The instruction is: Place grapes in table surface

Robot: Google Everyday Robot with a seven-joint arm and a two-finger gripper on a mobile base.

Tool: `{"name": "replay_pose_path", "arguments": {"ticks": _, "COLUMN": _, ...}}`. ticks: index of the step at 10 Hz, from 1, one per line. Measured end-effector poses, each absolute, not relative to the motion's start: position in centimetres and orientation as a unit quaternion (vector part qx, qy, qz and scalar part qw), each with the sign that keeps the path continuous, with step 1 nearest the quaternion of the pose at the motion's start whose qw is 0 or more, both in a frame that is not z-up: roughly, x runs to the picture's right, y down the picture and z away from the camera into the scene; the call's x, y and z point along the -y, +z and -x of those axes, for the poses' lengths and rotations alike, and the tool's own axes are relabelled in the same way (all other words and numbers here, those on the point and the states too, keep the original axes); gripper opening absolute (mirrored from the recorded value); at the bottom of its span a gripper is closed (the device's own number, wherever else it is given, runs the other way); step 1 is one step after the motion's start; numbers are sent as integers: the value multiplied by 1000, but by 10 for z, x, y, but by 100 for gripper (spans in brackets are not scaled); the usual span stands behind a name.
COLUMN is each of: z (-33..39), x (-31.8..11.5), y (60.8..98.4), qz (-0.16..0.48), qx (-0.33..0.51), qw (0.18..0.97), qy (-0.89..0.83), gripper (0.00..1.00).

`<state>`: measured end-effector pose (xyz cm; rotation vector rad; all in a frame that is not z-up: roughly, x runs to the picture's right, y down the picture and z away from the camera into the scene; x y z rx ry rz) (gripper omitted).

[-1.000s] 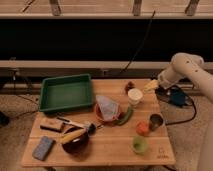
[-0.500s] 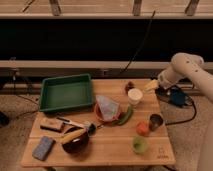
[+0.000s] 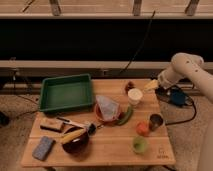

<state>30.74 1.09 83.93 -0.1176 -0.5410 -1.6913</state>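
Camera view, gripper (image 3: pixel 151 85) above table surface (image 3: pixel 111 146) right edge, near grapes (image 3: pixel 129 86), grip state unclear

Nothing visibly shifts: the gripper (image 3: pixel 151 85) sits where it was (over the table's (image 3: pixel 112 148) right rear edge, near the grapes (image 3: pixel 129 86)).

Tan plank table (image 3: pixel 112 150); green tray (image 3: pixel 65 93) upper left; dark maroon grapes (image 3: pixel 129 86); white cup (image 3: pixel 134 95); orange-red fruit (image 3: pixel 142 128); blue sponge (image 3: pixel 43 148) lower left; yellowish gripper (image 3: pixel 151 85) at right, by the table's edge.
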Motion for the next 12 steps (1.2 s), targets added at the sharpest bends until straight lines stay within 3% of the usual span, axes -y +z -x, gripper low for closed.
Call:
{"name": "replay_pose_path", "arguments": {"ticks": 6, "z": -302, "x": -4, "y": 833, "qz": 48, "qx": 238, "qw": 626, "qy": -741, "gripper": 80}}
{"name": "replay_pose_path", "arguments": {"ticks": 12, "z": -225, "x": 77, "y": 806, "qz": 39, "qx": 225, "qw": 628, "qy": -744, "gripper": 80}}
